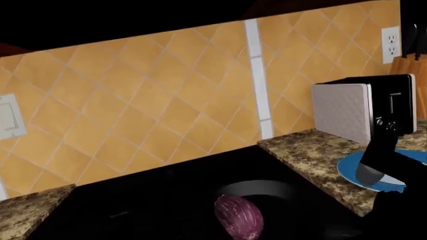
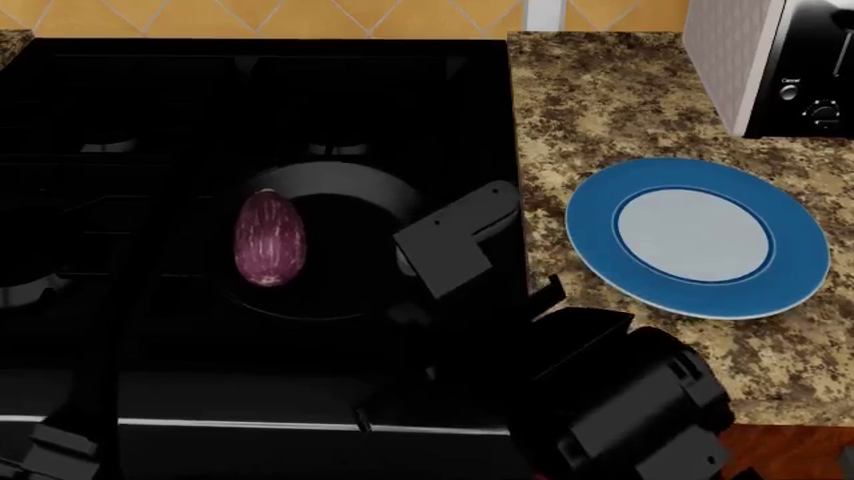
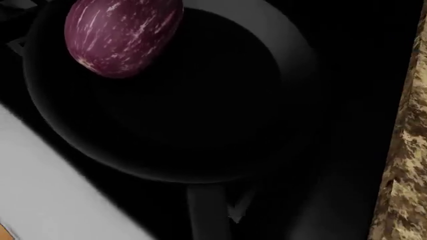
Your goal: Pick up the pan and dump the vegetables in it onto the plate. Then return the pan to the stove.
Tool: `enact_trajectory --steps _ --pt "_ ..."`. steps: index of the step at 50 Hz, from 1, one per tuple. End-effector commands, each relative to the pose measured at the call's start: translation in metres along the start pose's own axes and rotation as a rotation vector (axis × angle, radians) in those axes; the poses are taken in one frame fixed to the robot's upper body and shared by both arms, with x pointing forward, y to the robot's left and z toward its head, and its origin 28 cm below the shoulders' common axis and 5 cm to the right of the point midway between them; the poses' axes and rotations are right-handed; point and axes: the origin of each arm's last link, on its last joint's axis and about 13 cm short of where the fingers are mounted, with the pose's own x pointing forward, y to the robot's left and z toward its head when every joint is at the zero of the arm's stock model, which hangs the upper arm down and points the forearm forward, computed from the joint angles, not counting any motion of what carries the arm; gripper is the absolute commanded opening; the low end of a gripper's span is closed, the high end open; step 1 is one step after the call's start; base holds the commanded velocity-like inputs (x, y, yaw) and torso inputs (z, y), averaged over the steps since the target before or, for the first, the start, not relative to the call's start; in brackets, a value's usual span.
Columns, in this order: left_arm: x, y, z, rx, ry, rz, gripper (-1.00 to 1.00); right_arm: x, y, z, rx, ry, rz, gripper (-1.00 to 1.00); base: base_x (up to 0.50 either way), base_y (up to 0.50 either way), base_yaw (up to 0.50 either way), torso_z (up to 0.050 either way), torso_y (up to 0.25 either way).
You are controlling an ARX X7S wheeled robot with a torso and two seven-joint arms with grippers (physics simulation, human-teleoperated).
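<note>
The black pan (image 2: 350, 262) sits on the stove (image 2: 160, 120) with the purple-pink eggplant (image 2: 270, 238) lying at its left side. My right gripper (image 2: 451, 248) hangs just over the pan's right rim, black against black, and its jaw gap does not show. In the right wrist view the pan (image 3: 200, 100) fills the frame, with the eggplant (image 3: 120, 36) at its far rim and the handle (image 3: 207, 215) running toward the camera. The blue-rimmed plate (image 2: 694, 236) lies on the counter to the right. The left wrist view shows the eggplant (image 1: 239, 216) close by, but not my left fingers.
A white and black toaster (image 2: 761, 60) stands behind the plate on the speckled granite counter (image 2: 601, 110). The orange tiled backsplash (image 1: 167, 100) runs along the rear. The stove's silver front edge (image 2: 267, 426) lies close to me. My left arm (image 2: 54, 450) shows at the lower left.
</note>
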Motion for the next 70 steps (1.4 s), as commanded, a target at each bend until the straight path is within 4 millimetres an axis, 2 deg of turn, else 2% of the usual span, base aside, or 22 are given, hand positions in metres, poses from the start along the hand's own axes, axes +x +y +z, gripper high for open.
enact_trajectory --steps 1,8,15,36,51,60,70 --pt "-0.001 0.000 -0.003 0.000 0.009 -0.002 1.00 -0.044 -0.021 0.047 -0.017 -0.302 -0.075 -1.00 0.00 0.00 0.00 0.000 0.000" --pt "-0.001 -0.001 -0.003 0.003 0.010 -0.005 1.00 -0.062 -0.022 0.058 -0.019 -0.368 -0.106 -1.00 0.00 0.00 0.00 0.002 0.006" --pt "-0.002 -0.001 -0.004 0.004 0.009 -0.003 1.00 -0.063 -0.033 0.055 0.035 -0.351 -0.125 -1.00 0.00 0.00 0.00 0.001 0.005" --pt "-0.002 -0.001 -0.005 0.010 0.011 0.000 1.00 -0.079 -0.070 0.087 0.170 -0.432 -0.192 -1.00 0.00 0.00 0.00 0.001 0.005" --pt "-0.004 -0.002 -0.001 0.019 0.006 -0.001 1.00 -0.079 -0.074 0.071 0.290 -0.490 -0.182 -1.00 0.00 0.00 0.00 0.001 0.005" --pt "-0.002 -0.002 0.002 0.023 0.003 -0.003 1.00 -0.077 -0.073 0.060 0.423 -0.549 -0.108 -1.00 0.00 0.00 0.00 0.001 0.005" --pt "-0.004 -0.002 0.005 0.027 -0.003 -0.002 1.00 -0.078 -0.066 0.057 0.438 -0.564 -0.098 -1.00 0.00 0.00 0.00 0.002 0.005"
